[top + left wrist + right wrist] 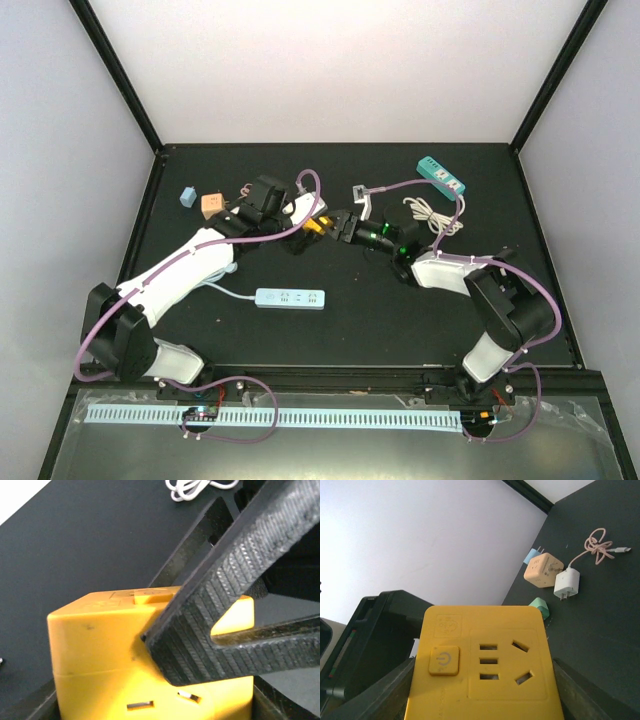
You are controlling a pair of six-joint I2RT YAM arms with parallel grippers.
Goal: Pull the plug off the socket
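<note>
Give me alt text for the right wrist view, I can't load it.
A yellow socket cube fills the lower frame between the fingers of the right gripper, its face showing a power button and empty slots, no plug visible. Behind it on the black table lie a peach adapter cube and a white charger with a pink cable.

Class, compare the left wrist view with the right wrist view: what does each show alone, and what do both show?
Left wrist only: a ribbed black finger pressed against the yellow socket cube, and a coiled white cable behind. Right wrist only: the cube's power button, plus a peach cube adapter, a white charger and a pink cable. Both: the yellow socket cube.
</note>
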